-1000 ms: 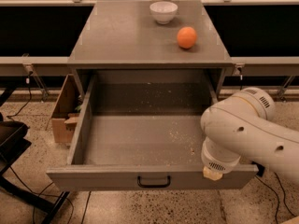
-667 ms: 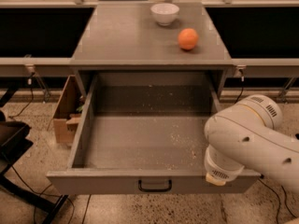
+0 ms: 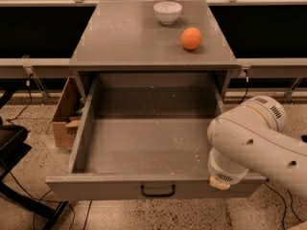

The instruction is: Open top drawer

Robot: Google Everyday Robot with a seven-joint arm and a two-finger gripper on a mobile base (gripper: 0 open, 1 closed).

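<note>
The top drawer [image 3: 144,188] is pulled far out of the grey cabinet [image 3: 120,42]. Its wide front with the small black bar handle [image 3: 157,191] faces me at the bottom of the camera view. Its deep grey interior [image 3: 148,138] is bare, with pale specks on the floor. My white arm [image 3: 254,143] reaches in from the right and covers the drawer's front right corner. My gripper shows just below the arm's rounded joint [image 3: 223,174], at the drawer's front edge. No other drawers show.
A white bowl [image 3: 167,11] and an orange [image 3: 191,38] sit on the cabinet top. A cardboard box [image 3: 67,114] stands on the floor left of the cabinet. A black stand with cables [image 3: 19,176] is at the lower left. Metal rails run behind.
My arm has shifted a little to the right at the drawer's front right corner. The drawer stays pulled out as before.
</note>
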